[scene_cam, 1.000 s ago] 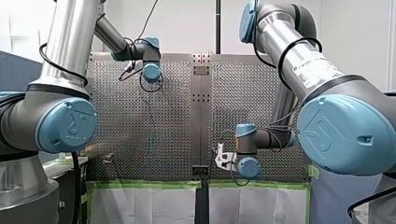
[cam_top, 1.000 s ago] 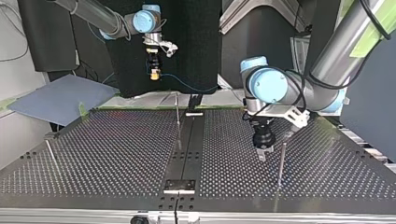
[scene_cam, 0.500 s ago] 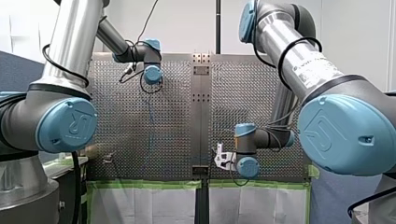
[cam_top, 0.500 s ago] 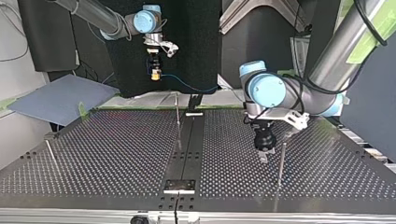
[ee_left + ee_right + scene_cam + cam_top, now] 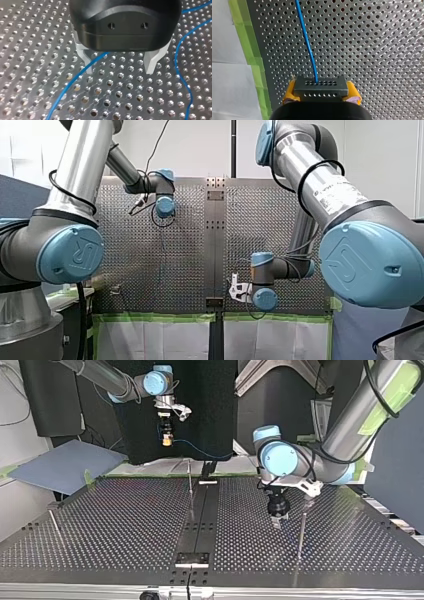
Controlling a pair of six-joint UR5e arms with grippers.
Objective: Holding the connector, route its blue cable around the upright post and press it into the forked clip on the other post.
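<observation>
The perforated table (image 5: 100, 535) is filling the lower half of the top view. My right arm (image 5: 102, 374) is reaching in from that view's upper left and my left arm (image 5: 350, 425) from its upper right. Three thin uprights are standing on the table, one at the far left, the middle post (image 5: 190, 485) and the lower-right post (image 5: 301, 532); I cannot tell which is carrying the forked clip. My left gripper (image 5: 120, 65) is hanging low just beside the lower-right post, its metal fingers spread and gripping nothing, while the blue cable (image 5: 72, 82) is running over the table past one finger. My right gripper (image 5: 321, 93) is pinching the dark connector (image 5: 320, 85) between yellow pads, high at the top view's upper left. By my judgement only the holding is being done: the cable is looping around no post that I can see, so routing and pressing into the clip are both waiting.
</observation>
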